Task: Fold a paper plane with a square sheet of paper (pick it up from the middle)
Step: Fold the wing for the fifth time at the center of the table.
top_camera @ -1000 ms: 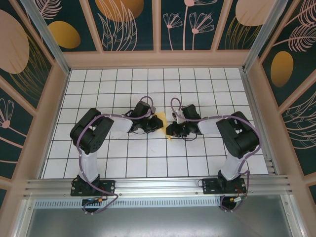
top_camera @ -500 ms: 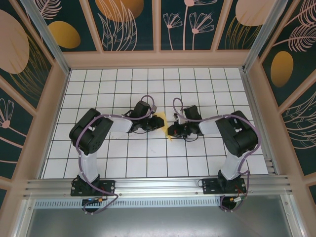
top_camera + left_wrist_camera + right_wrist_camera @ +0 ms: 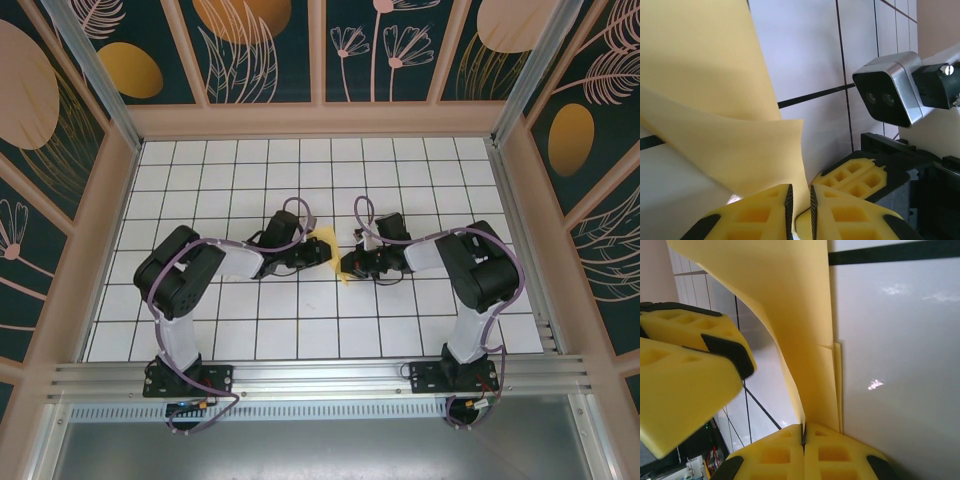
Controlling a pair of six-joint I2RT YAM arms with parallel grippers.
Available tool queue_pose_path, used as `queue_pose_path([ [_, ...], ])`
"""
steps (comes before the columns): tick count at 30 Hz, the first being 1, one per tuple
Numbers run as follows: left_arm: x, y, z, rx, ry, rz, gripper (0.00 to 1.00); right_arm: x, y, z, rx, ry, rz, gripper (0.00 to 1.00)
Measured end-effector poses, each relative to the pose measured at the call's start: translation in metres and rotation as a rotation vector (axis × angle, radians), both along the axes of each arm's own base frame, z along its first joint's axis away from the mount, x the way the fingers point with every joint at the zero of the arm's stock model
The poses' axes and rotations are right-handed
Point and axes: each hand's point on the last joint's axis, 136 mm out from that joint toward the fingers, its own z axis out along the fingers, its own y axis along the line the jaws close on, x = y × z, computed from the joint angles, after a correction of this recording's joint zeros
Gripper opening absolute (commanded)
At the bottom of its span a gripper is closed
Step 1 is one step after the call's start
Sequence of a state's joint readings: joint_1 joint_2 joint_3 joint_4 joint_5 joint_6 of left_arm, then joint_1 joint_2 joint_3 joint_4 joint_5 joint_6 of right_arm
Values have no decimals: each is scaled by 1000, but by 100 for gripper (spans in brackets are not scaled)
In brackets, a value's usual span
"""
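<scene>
Station check from the overhead view: the square sheet of paper [image 3: 325, 242] is near the centre of the gridded surface [image 3: 300, 330], between the two hands. Only a small pale-yellow patch of it shows, the rest lying under the arms.

Left hand [image 3: 308, 254]: at 9 o'clock of the sheet, pointing toward 3 o'clock. On its wrist camera the two yellow fingers [image 3: 755, 215] stand close together at the bottom of the frame, and a corner of the sheet [image 3: 705, 75] runs down into the narrow slot between their black pads. I record this hand as still closing on the paper. The sheet fans out from the fingers toward 11 o'clock in two overlapping layers, one lying across the other.

Right hand [image 3: 350, 266]: at 4 o'clock of the sheet, pointing toward 9 o'clock. On its wrist camera the fingers [image 3: 840, 455] are pressed flat together, and the sheet [image 3: 785, 305] goes in at the seam between them. I record it as clamped on the paper. Several stacked edges of the sheet show just above the grip, and the paper curves upward toward 11 o'clock, off the white tiles.

The two hands are near each other: the left hand's fingers [image 3: 685, 385] appear at 9 o'clock in the right wrist view, and the right hand's finger [image 3: 855, 177] and silver wrist camera [image 3: 887, 95] appear at 3 o'clock in the left wrist view.
</scene>
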State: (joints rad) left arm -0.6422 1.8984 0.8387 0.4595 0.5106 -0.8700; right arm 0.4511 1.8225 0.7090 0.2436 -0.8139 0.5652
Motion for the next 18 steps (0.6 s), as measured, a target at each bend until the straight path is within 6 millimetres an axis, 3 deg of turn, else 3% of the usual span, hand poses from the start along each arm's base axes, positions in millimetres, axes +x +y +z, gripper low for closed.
queue_pose_path([
  [4, 5, -5, -16, 47, 32, 22, 14, 0, 0, 0, -1, 4, -2, 2],
  [12, 11, -5, -20, 100, 65, 52, 13, 0, 0, 1, -3, 5, 0, 12],
  [18, 11, -5, -22, 121, 81, 60, 13, -3, -2, 3, -18, 2, 5, 14],
])
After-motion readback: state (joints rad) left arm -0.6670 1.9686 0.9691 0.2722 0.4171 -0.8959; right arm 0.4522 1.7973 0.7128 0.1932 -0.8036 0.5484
